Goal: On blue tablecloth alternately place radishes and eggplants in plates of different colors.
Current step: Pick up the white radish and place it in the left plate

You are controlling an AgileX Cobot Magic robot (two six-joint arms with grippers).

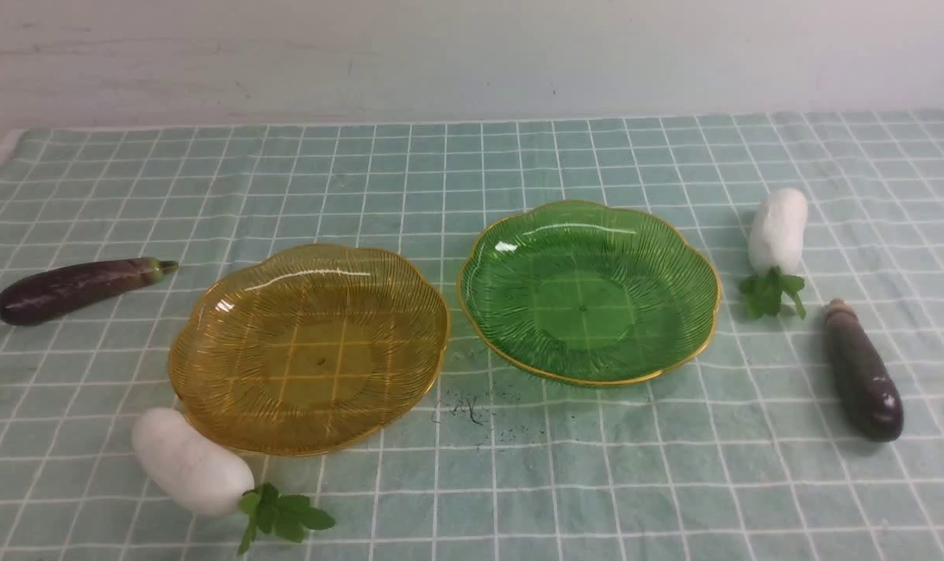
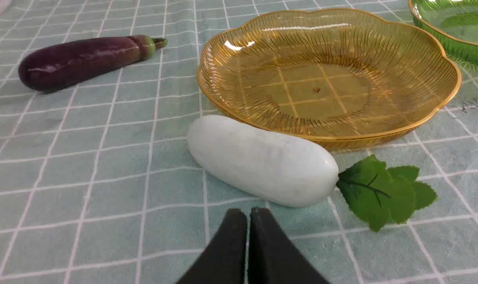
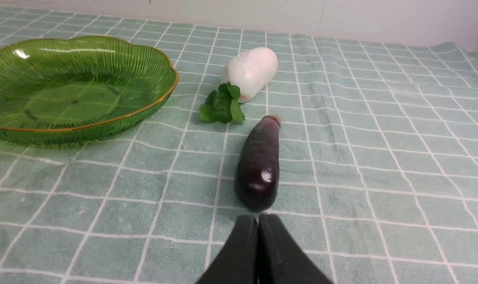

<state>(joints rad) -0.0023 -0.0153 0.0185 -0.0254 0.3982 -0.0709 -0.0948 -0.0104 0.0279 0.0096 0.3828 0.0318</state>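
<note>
Both plates stood empty on the blue tablecloth.
Front: amber plate left, green plate right; left radish just beside the amber rim, left eggplant far left; right radish and right eggplant right of green. Left wrist: left gripper closed, empty, near the left radish. Right wrist: right gripper closed, empty, near the right eggplant.

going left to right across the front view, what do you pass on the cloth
green-capped eggplant → amber plate → green plate → right radish → brown-capped eggplant. The near radish overlaps the amber plate's span, so it is left out.
</note>
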